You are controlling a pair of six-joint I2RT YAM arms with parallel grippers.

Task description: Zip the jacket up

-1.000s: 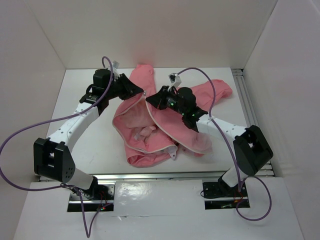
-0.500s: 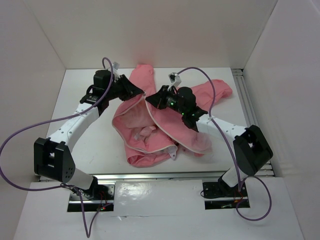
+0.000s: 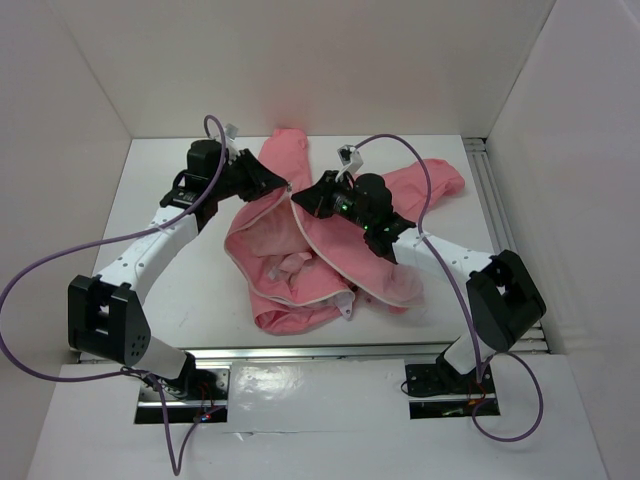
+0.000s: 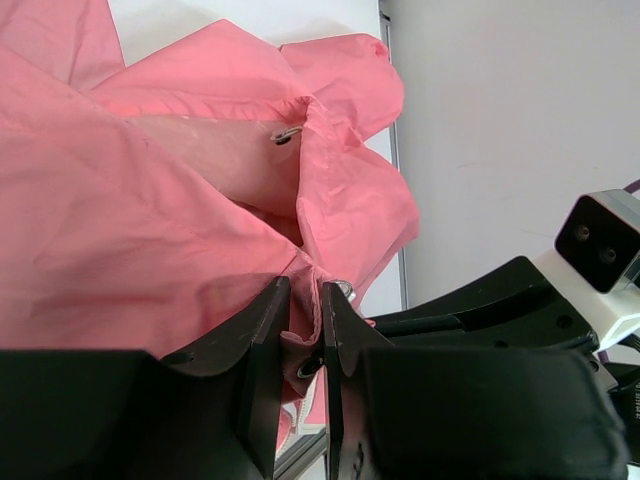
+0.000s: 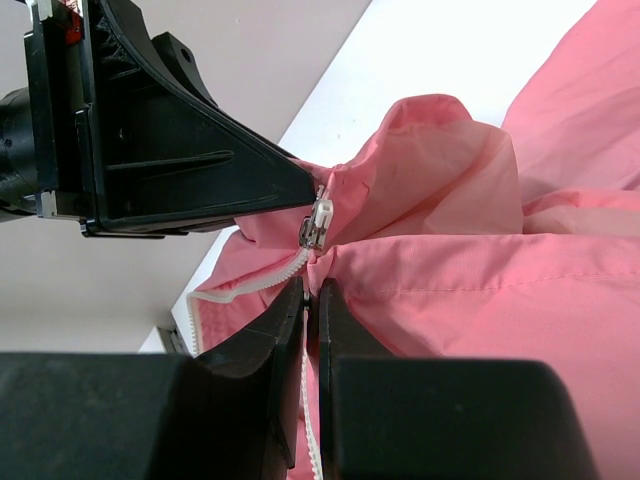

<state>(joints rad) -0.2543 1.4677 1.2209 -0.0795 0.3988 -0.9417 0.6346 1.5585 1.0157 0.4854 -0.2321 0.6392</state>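
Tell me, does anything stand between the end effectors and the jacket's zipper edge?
Nothing visible does. The left end effector and the right end effector both pinch the jacket directly at its front edge, close beside the zipper slider.

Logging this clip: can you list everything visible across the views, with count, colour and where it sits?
jacket: one, salmon pink with paler lining, lying crumpled and open mid-table.
zipper slider: one, metal, on the white zipper teeth, beside the left gripper's tip.
table: one, white, enclosed by white walls.
rails: two, silver, along the table's near and right edges.
cables: two, purple, one looping from each arm.
arms: two, white and black, bases at the near edge, reaching in to the jacket.
left gripper: one, black, shut on jacket fabric.
right gripper: one, black, shut on the jacket's zipper edge just below the slider.
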